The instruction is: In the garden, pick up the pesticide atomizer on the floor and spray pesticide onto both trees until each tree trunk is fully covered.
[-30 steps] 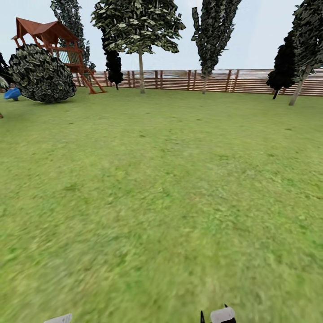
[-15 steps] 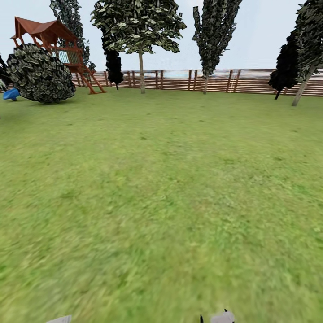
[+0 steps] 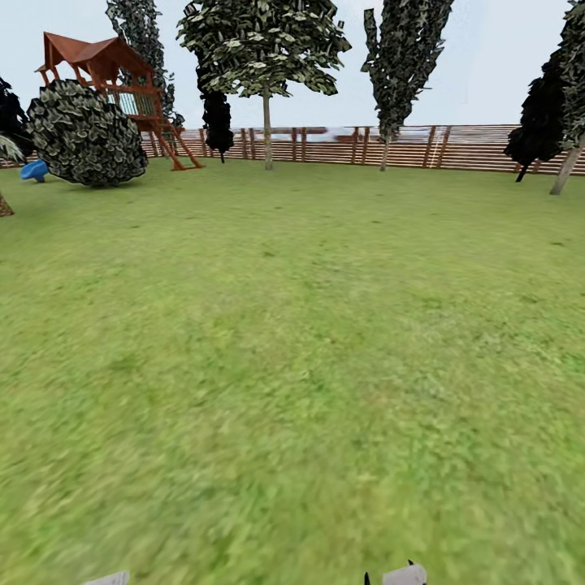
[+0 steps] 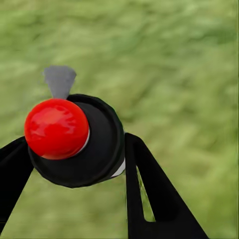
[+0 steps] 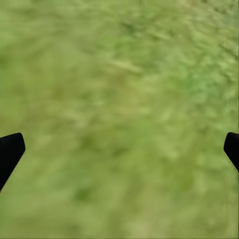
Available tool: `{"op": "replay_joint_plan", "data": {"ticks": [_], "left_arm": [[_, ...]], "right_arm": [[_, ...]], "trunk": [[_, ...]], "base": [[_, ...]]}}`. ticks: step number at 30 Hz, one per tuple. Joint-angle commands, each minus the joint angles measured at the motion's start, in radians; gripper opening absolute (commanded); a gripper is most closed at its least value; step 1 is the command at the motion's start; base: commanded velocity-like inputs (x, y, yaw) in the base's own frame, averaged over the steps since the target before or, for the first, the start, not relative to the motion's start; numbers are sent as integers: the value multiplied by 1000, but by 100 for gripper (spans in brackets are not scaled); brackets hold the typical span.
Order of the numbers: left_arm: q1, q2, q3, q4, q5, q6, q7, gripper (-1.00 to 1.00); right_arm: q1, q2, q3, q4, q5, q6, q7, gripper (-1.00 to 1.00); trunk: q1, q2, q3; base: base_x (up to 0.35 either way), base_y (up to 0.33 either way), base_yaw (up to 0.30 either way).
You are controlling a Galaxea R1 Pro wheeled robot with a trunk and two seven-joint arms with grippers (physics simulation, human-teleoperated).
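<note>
Left gripper [image 4: 74, 164] clamped on atomizer [image 4: 79, 142], black fingers [image 4: 149, 194] pressing each side of dark body; red top [image 4: 56, 128] faces wrist camera, grey nozzle just beyond it; grass below; right gripper [image 5: 119, 149] spread wide, fingertips [image 5: 10, 152] at frame edges, nothing between, blurred grass beneath; ahead, lawn [image 3: 292, 341] runs to fence [image 3: 455, 146]; pale-trunked tree [image 3: 266, 122] near fence, second tree [image 3: 566, 166] leaning far right; playhouse [image 3: 106, 73] and round bush [image 3: 88, 134] far left.
</note>
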Motion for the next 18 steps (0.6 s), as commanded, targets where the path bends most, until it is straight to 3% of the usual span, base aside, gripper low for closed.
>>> {"op": "replay_joint_plan", "data": {"ticks": [1,18], "left_arm": [[0,0,0,0,0,0,0,-100],[0,0,0,2,0,0,0,-100]], "right_arm": [[0,0,0,2,-1,1,0,100],[0,-1,-2,27,-2,5,6,100]], "trunk": [[0,0,0],[0,0,0]], "base": [[338,0,0],[338,0,0]]}}
